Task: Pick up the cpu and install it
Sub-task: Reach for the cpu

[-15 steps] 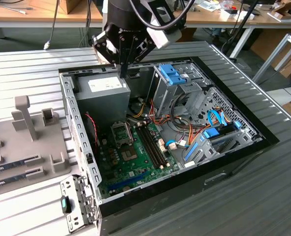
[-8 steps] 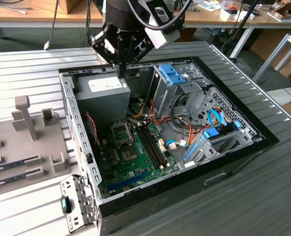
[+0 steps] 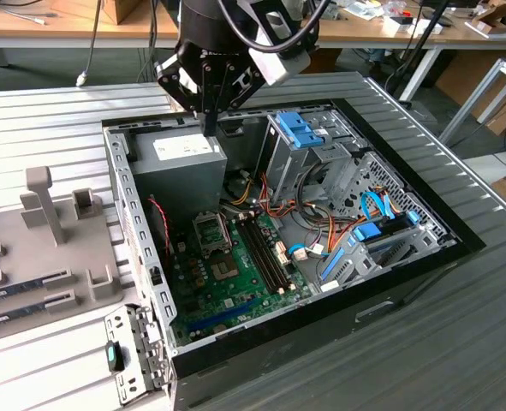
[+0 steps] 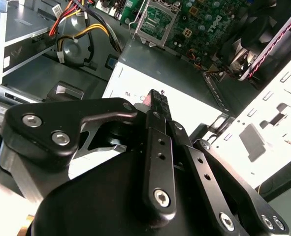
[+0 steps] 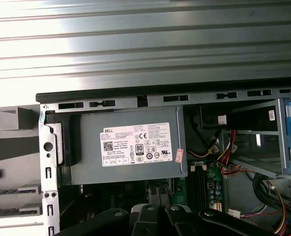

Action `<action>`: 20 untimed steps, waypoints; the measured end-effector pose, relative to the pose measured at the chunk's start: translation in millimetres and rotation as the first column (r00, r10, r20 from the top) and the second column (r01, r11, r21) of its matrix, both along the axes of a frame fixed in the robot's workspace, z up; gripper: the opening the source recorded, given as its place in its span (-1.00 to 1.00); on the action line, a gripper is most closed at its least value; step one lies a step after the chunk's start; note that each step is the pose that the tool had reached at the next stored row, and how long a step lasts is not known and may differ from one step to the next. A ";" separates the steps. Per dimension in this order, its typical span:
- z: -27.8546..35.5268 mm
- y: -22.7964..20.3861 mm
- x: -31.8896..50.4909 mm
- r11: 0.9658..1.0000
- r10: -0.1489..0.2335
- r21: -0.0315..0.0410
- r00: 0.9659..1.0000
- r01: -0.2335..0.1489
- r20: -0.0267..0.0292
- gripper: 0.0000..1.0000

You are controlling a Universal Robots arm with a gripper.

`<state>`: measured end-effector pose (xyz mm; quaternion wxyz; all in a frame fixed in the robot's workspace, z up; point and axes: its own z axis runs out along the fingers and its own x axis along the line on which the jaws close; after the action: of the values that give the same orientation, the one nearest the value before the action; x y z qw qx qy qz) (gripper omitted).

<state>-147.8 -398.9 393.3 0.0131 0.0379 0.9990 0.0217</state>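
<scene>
Currently poised over power supply [image 3: 188, 158]; end effector [image 3: 208, 127] pressed together, nothing seen pinched.
Likely light, stiff, fragile cpu; best gripped by opposite green edges, flat, gently.

Light: bright, even, overhead.
Glare: ribbed table [image 5: 135, 44] whitened, first wrist view.
Shadow: computer case [image 3: 122, 193] dim inside, centre, exterior view.
Gripper [image 4: 157, 96]: soft highlights, second wrist view.

The arm holds its gripper [image 3: 208, 124] pointing downward, jaws closed together to a narrow tip.
</scene>
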 end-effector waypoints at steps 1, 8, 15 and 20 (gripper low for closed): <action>0.0 0.0 -0.6 1.000 0.000 0.000 1.000 0.000 0.000 -0.79; 0.0 0.0 -4.0 1.000 0.000 0.000 1.000 0.000 0.000 -0.79; 0.0 0.0 -6.5 1.000 0.000 0.000 1.000 0.000 0.000 -0.79; 0.0 0.0 -8.0 1.000 0.000 0.000 1.000 0.000 0.000 -0.79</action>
<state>-155.8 -398.9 393.3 0.0130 0.0379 0.9990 0.0217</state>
